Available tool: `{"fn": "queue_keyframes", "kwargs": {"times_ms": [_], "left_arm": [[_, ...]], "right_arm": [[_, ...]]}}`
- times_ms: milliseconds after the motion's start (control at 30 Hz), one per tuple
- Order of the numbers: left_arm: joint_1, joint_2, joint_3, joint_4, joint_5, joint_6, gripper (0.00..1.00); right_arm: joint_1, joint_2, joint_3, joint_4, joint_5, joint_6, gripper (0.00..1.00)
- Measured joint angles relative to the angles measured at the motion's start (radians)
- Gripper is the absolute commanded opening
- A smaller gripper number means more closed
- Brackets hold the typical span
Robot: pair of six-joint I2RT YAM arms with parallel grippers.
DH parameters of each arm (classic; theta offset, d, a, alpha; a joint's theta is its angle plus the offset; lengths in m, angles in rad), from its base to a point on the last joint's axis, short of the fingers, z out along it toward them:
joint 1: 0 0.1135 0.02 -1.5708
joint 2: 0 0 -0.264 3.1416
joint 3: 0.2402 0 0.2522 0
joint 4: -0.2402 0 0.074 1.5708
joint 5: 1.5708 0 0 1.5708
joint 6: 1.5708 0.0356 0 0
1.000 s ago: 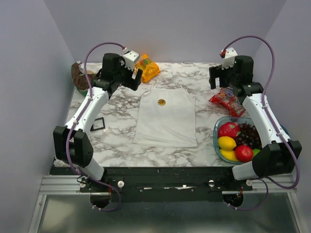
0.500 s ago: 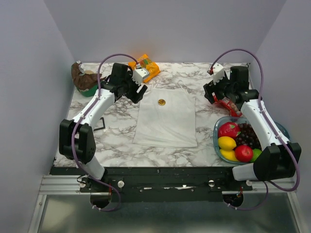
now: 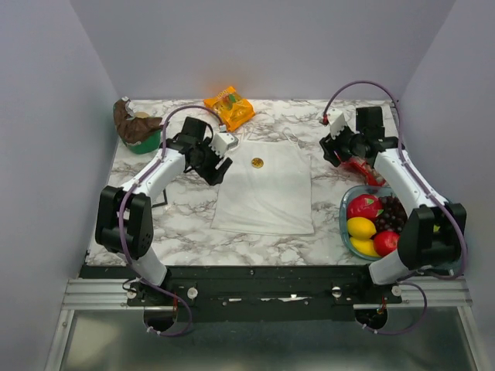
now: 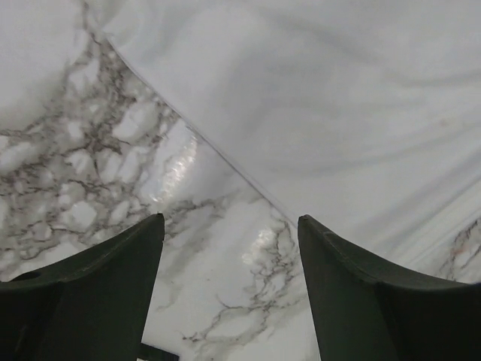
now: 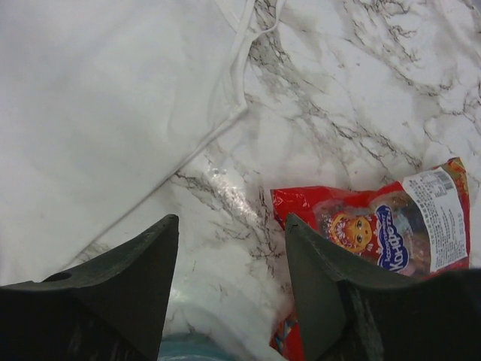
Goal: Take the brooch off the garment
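The left pincer (image 4: 227,226) has its jaws apart with nothing between them; it hangs low over bare marble, just beside the left hem of the garment (image 4: 338,113), towards the far-left part of the desk (image 3: 186,209). The right pincer (image 5: 231,222) is likewise spread and empty; below it lies marble between the garment's right shoulder corner and a red snack packet (image 5: 376,226), near the desk's right edge; neither pincer touches the cloth as far as the views show.

Between the two, the garment lies flat in the middle of the desk, straps towards the far edge; the brooch (image 3: 257,163) sits on its upper chest, roughly midway between the two pincers and apart from each; neither wrist view shows it.

Judged from this, nothing of the task proper is done; the brooch is on the cloth and ungrasped. What is left seems to be everything that counts: bring one pincer onto the small disc, probably pin the cloth down with the other, close, and lift the brooch clear.
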Motion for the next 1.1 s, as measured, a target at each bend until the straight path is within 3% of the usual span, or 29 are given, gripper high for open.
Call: {"fn": "queue_keyframes", "kwargs": {"times_ms": [367,567,800,1100], "left_arm": [[-0.001,-0.05,-0.223,-0.092,0.07,0.153,0.73],[-0.031,-0.025,-0.225,-0.09,0.081,0.222,0.67],[-0.099,0.023,-0.253,-0.093,0.043,0.298,0.62],[-0.101,0.042,-0.245,-0.098,-0.052,0.352,0.57]], "right_arm": [[0.05,0.341,0.271,-0.019,0.011,-0.132,0.55],[0.082,0.499,0.447,-0.103,0.015,-0.195,0.36],[0.105,0.565,0.482,-0.183,0.032,-0.249,0.36],[0.137,0.631,0.457,-0.214,0.124,-0.274,0.37]]}}
